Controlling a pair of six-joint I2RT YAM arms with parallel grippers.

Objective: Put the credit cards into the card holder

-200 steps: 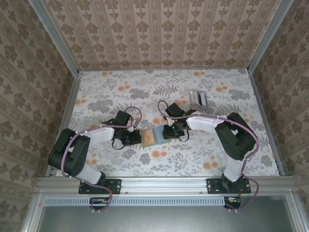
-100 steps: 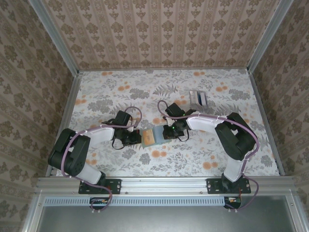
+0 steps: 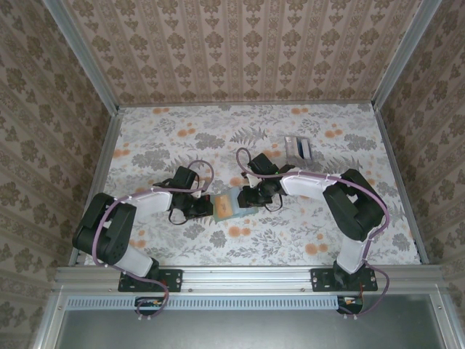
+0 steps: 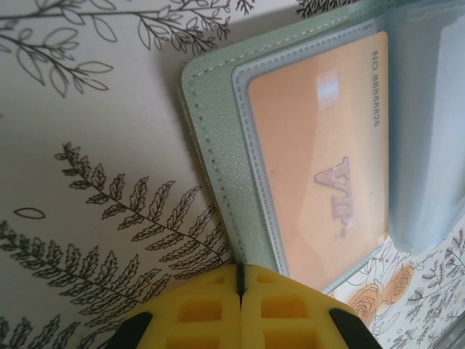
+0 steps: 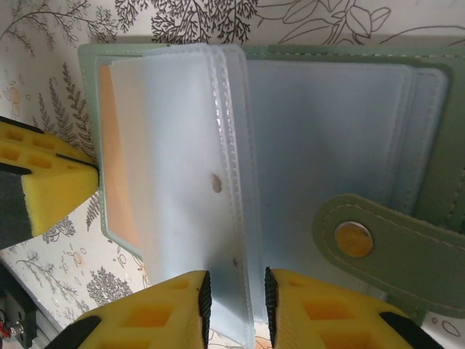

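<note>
Left claw (image 4: 240, 275) pinching card holder (image 4: 212, 149) edge, floral tabletop (image 3: 182, 123), damask-papered walls (image 3: 247, 51)

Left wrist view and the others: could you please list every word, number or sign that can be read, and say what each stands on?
"VIP": on the orange card in the clear slot of the card holder, left wrist view.
"NO 88888...": along the same card's edge; the last digits are too blurred to be sure of.
Stack of cards farther out on the table, top view: print too small to read.
Snap button on the holder's strap: no readable mark.
</note>
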